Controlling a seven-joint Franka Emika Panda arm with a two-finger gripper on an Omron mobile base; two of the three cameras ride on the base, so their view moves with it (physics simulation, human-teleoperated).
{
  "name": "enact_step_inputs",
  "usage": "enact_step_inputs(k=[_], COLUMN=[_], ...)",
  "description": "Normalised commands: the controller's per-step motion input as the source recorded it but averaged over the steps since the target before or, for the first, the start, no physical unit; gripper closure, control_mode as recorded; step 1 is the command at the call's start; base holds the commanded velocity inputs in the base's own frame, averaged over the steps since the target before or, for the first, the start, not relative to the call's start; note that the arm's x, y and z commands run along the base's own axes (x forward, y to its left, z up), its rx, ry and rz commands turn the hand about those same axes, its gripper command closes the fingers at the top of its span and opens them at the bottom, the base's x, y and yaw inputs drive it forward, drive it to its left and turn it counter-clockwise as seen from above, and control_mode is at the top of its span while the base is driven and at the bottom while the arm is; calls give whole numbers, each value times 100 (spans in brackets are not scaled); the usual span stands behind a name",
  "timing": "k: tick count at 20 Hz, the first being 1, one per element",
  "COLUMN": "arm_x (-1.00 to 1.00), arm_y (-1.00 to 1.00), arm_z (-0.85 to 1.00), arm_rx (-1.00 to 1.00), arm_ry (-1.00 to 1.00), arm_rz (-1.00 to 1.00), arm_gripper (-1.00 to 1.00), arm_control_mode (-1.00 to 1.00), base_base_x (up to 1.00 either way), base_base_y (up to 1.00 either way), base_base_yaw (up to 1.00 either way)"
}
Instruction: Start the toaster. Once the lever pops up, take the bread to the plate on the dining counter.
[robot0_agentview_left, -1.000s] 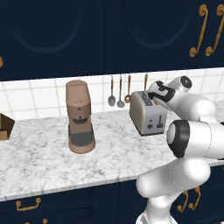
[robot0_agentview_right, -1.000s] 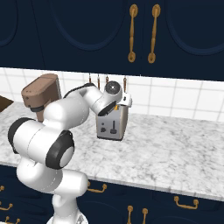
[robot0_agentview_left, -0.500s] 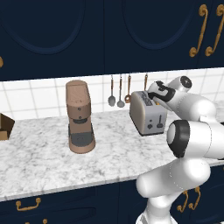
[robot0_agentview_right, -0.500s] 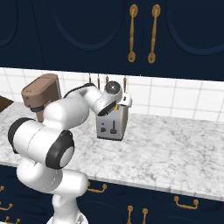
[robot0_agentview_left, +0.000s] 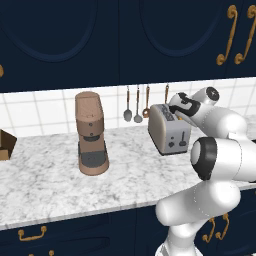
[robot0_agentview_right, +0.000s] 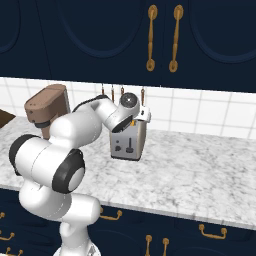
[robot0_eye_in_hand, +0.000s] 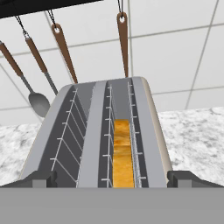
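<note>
The silver toaster (robot0_agentview_left: 169, 130) stands on the marbled counter by the tiled wall, its narrow end face towards me. The dark lever (robot0_agentview_right: 129, 145) sits about halfway down that face. My gripper (robot0_eye_in_hand: 113, 180) hovers just above the toaster's near end, open, with one dark fingertip (robot0_eye_in_hand: 40, 179) at each outer side of the toaster (robot0_eye_in_hand: 105, 131). The bread (robot0_eye_in_hand: 122, 153), orange-tan, sits low inside the right slot; the left slot holds nothing. From the left base view the gripper (robot0_agentview_left: 177, 110) is over the toaster's top. The plate and dining counter are out of view.
A tall brown coffee machine (robot0_agentview_left: 91, 132) stands left of the toaster. Spoons and ladles (robot0_agentview_left: 137, 104) hang on the wall just behind it. A brown box (robot0_agentview_left: 5, 145) sits at the far left. Navy upper cabinets with gold handles (robot0_agentview_right: 162, 37) hang overhead.
</note>
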Motion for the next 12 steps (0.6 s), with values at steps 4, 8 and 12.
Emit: enact_step_inputs(k=[4,8,12], arm_x=[0,0,0], arm_y=[0,0,0], arm_z=[0,0,0], arm_rx=[0,0,0], arm_ry=[0,0,0], arm_rz=[0,0,0], arm_gripper=[-100,-100,-100], arm_control_mode=[-100,-100,-100], base_base_x=[0,0,0], base_base_y=[0,0,0], base_base_yaw=[0,0,0])
